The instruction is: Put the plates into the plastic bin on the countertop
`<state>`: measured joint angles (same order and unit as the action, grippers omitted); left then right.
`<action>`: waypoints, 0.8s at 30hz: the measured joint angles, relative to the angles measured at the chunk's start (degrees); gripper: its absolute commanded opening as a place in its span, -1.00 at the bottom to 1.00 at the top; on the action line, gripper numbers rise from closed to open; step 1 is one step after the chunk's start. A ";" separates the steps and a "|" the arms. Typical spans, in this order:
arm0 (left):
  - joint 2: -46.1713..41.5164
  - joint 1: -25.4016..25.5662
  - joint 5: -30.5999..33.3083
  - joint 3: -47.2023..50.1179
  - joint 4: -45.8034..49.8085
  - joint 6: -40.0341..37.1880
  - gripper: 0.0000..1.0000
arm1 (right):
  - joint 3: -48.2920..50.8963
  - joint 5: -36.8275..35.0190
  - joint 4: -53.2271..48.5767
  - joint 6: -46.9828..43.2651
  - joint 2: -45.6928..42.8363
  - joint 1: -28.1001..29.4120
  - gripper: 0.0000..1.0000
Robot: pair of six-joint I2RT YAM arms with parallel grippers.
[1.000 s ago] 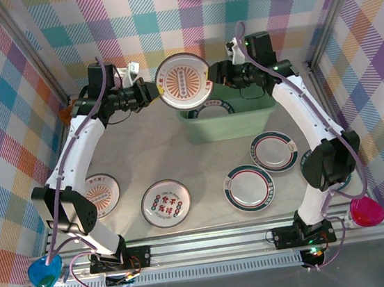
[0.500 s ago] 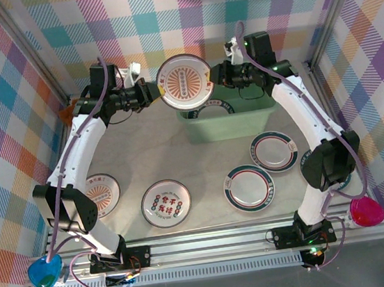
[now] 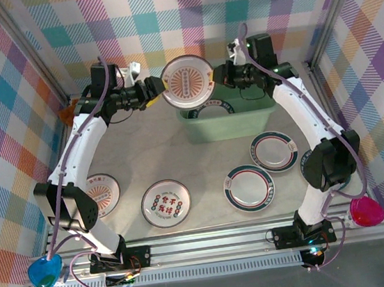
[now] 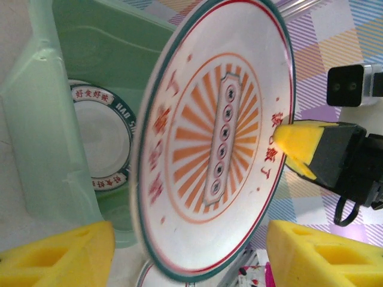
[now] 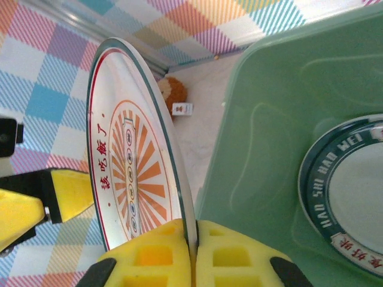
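Note:
A white plate with an orange sunburst [image 3: 188, 81] hangs tilted on edge above the left end of the mint-green plastic bin [image 3: 232, 124]. My right gripper [image 3: 216, 79] is shut on its right rim; in the right wrist view the yellow pads [image 5: 155, 257] pinch the plate's edge [image 5: 131, 161]. My left gripper [image 3: 153, 91] stands open just left of the plate, its pads [image 4: 54, 257] apart from the rim [image 4: 215, 137]. One green-rimmed plate [image 5: 353, 185] lies inside the bin [image 5: 269, 107]. Several plates lie on the countertop [image 3: 179, 152].
On the countertop lie an orange-patterned plate and one with red characters at the left and three green-banded ones [image 3: 250, 187] [image 3: 275, 151] at the right. Plaid walls close in the back and both sides. A small brown object [image 5: 172, 91] lies by the back wall.
The left gripper has opened and let go of the plate. The right gripper has closed on the plate's right rim. The plate has shifted slightly right.

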<state>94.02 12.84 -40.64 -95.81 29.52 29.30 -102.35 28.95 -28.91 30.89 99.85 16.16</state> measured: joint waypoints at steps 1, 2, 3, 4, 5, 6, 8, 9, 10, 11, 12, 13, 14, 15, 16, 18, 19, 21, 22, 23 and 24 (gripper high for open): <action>0.00 -0.28 0.44 0.00 -0.02 0.02 0.45 | 0.00 -0.24 0.13 0.17 0.00 -0.72 -1.00; 0.00 -0.50 0.90 0.00 -0.11 0.04 0.45 | 0.00 -0.50 0.20 0.22 0.00 -1.40 -1.00; 0.00 -0.63 1.29 0.00 -0.28 0.04 0.45 | -0.02 -0.87 0.17 0.24 0.02 -2.34 -1.00; 0.00 -1.01 1.55 0.00 -0.55 0.04 0.45 | -0.02 -1.09 0.15 0.24 0.11 -3.43 -1.00; 0.00 -1.51 1.90 0.00 -1.01 0.04 0.45 | -0.02 -1.31 0.13 0.22 0.24 -4.46 -1.00; 0.00 -1.99 2.21 0.00 -1.31 0.04 0.45 | -0.02 -1.55 0.13 0.20 0.46 -5.38 -1.00; 0.00 -3.30 2.64 0.15 -1.84 0.04 0.45 | -0.33 -2.54 -0.63 -0.35 1.22 -6.80 -1.00; 0.02 -3.98 2.80 0.59 -2.32 0.04 0.45 | -0.79 -3.13 -1.40 -0.94 1.86 -7.58 -1.00; 0.02 -4.39 2.91 1.03 -2.60 0.04 0.45 | -1.44 -3.61 -2.27 -1.66 2.62 -8.07 -1.00; 0.13 -4.79 3.08 1.57 -2.67 0.02 0.45 | -2.29 -4.17 -3.19 -2.64 3.82 -8.52 -1.00; 0.33 -5.11 3.23 2.12 -2.71 0.02 0.45 | -2.97 -4.66 -4.09 -3.52 4.94 -8.68 -1.00; 0.70 -5.44 3.26 2.75 -2.71 -0.15 0.45 | -3.43 -4.96 -4.85 -4.48 5.95 -8.70 -1.00; 1.09 -5.55 3.32 3.15 -2.67 -0.17 0.45 | -3.78 -5.14 -5.75 -5.18 6.73 -8.63 -1.00; 1.77 -5.66 3.41 3.50 -2.60 -0.26 0.45 | -3.96 -5.22 -6.58 -6.14 7.74 -8.55 -1.00; 2.58 -5.66 3.45 3.72 -2.54 -0.37 0.45 | -3.96 -5.40 -7.30 -6.75 8.59 -8.44 -1.00; 3.82 -5.66 3.48 3.87 -2.40 -0.46 0.45 | -3.96 -5.64 -8.90 -7.89 10.19 -8.26 -1.00; 4.39 -5.66 3.50 3.87 -2.34 -0.59 0.45 | -3.96 -5.79 -9.40 -8.15 10.78 -8.22 -1.00; 5.38 -5.88 3.63 3.87 -2.05 -0.63 0.45 | -3.61 -6.01 -9.86 -8.98 12.07 -8.22 -1.00; 5.64 -5.92 3.65 3.89 -1.88 -0.76 0.45 | -3.26 -6.01 -9.81 -9.18 12.48 -8.22 -1.00; 5.81 -6.03 3.67 3.89 -1.60 -0.94 0.45 | -2.97 -5.99 -9.88 -9.35 12.96 -8.22 -1.00; 5.90 -6.05 3.67 3.91 -1.18 -1.25 0.45 | -2.75 -5.97 -9.90 -9.40 13.38 -8.22 -1.00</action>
<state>99.92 6.79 -36.97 -91.90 28.34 28.05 -105.10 22.98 -38.81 21.50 113.23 7.94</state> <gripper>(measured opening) 0.724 0.059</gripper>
